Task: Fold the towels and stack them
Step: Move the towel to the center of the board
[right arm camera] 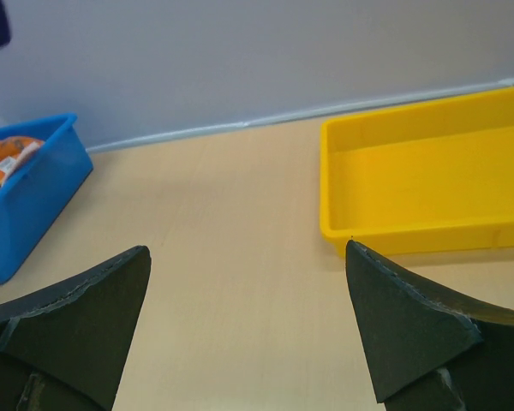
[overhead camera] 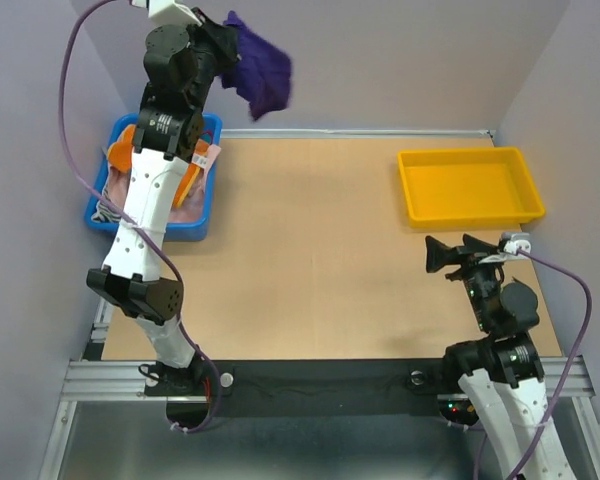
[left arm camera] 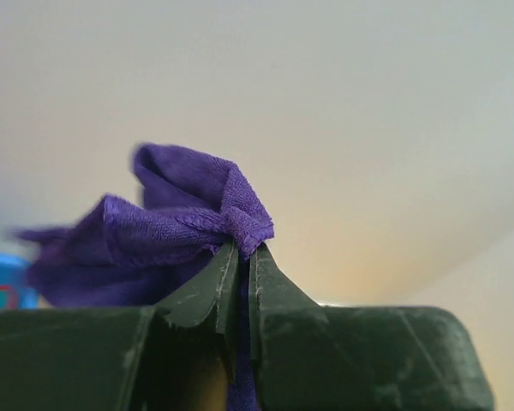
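Observation:
My left gripper [overhead camera: 230, 45] is raised high at the back left and is shut on the dark purple towel [overhead camera: 263, 72], which hangs bunched in the air. In the left wrist view the towel [left arm camera: 154, 244] is pinched between the closed fingertips [left arm camera: 242, 250]. The grey-and-orange towel [overhead camera: 195, 165] and the pale pink towel [overhead camera: 185, 208] lie in the blue bin [overhead camera: 202, 227], partly hidden by my left arm. My right gripper [overhead camera: 448, 253] is open and empty, well above the table [overhead camera: 310, 240] at the right; it also shows in the right wrist view [right arm camera: 248, 265].
A yellow tray [overhead camera: 470, 186] stands at the back right, just beyond my right gripper, and shows in the right wrist view [right arm camera: 428, 184]. The blue bin [right arm camera: 34, 193] sits at the back left by the wall. Walls close in the back and sides.

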`<action>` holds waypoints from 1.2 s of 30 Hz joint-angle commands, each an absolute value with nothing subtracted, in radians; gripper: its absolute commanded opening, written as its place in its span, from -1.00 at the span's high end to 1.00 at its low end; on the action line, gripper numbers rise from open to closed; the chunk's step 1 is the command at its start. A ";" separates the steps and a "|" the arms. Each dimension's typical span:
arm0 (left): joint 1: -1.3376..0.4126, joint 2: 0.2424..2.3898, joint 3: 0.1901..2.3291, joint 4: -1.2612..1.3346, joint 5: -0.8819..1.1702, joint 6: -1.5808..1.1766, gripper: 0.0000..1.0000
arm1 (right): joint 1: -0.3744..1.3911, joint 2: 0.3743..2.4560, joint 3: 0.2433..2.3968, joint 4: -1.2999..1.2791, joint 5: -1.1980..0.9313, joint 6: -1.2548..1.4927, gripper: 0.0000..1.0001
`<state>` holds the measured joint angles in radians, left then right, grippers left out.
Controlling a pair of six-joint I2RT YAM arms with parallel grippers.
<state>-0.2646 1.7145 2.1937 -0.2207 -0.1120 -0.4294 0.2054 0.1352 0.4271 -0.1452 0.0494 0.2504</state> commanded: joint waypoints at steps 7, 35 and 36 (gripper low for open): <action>-0.416 1.539 1.866 -0.124 0.018 -0.540 0.87 | 0.215 0.478 0.675 -0.156 -0.152 0.264 -1.00; -0.705 1.153 0.523 0.172 -0.078 -0.909 -0.31 | 0.497 1.302 0.732 -0.295 0.050 0.420 -0.36; -0.721 1.170 0.523 0.190 -0.078 -0.922 -0.28 | 0.497 1.305 0.727 -0.290 0.067 0.429 -0.33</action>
<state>-0.6617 1.1141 0.5144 0.0849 -0.0837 -0.8429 0.4984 1.3109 0.7361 -0.3286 -0.0387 0.3649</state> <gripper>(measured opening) 0.666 0.695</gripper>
